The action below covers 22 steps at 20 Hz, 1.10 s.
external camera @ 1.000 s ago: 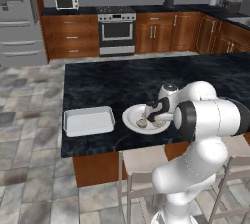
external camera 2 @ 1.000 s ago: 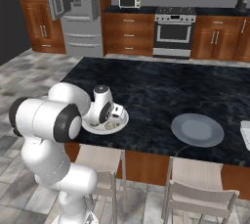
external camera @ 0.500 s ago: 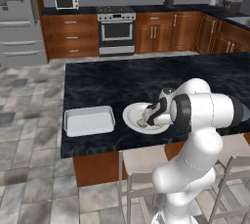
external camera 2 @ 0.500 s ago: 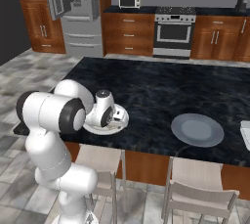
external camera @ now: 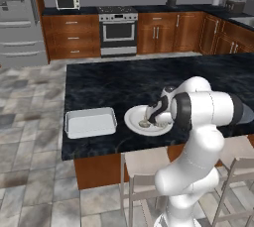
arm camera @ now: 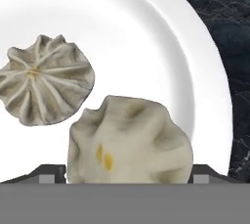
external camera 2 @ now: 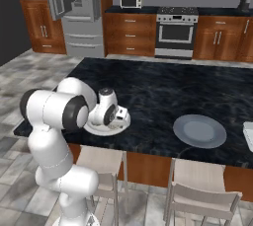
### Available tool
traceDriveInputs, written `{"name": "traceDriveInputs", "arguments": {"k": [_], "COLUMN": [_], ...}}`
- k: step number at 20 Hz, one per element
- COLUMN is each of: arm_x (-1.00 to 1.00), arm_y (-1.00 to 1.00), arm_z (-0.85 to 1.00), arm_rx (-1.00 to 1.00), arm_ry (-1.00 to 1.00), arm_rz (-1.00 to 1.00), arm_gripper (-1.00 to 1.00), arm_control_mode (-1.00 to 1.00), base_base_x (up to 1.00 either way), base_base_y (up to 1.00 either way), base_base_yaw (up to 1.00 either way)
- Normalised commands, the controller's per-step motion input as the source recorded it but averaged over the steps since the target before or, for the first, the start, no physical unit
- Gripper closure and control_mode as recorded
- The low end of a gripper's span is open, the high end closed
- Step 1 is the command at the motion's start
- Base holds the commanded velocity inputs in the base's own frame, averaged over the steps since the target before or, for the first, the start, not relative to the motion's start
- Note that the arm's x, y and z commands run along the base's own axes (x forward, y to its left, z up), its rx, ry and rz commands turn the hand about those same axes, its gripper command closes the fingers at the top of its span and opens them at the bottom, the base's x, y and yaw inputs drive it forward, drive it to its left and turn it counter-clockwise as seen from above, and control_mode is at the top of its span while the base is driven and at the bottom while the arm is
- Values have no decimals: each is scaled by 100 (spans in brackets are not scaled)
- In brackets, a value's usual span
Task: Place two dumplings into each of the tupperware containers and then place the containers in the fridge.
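Task is at its opening stage. The gripper [arm camera: 125, 171] is standing spread wide, its tips flanking a dumpling [arm camera: 129, 140] on the white plate [arm camera: 161, 37], not yet pinching it; a second dumpling [arm camera: 45, 78] is lying just beyond. The tupperware container [external camera: 90, 122], well to the hand's left, is sitting empty. The black counter [external camera: 109, 80] is bearing a grey plate [external camera 2: 199, 131]. The fridge [external camera 2: 74, 8] is standing open across the room.

White arm [external camera 2: 54, 114] bent over white plate [external camera 2: 111, 127], grey plate [external camera 2: 199, 131], open fridge [external camera 2: 76, 10]
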Motion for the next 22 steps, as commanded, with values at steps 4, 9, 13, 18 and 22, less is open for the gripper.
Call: {"name": "traceDriveInputs", "arguments": {"k": [4,9,13,18,22], "arm_x": [13,1,-6,-46,-86], "arm_y": [0,0,8,30,2], "arm_z": [-21,0,51,78,91], "arm_rx": [0,0,0,-2,0], "arm_ry": [0,0,0,2,5], "arm_rz": [0,0,0,2,2], "arm_gripper": [100,100,100,100,100], "arm_control_mode": [-100,-100,-100,-100,-100], "base_base_x": [0,0,0,0,0], "base_base_y": [0,0,0,0,0], "base_base_yaw": [0,0,0,0,0]}}
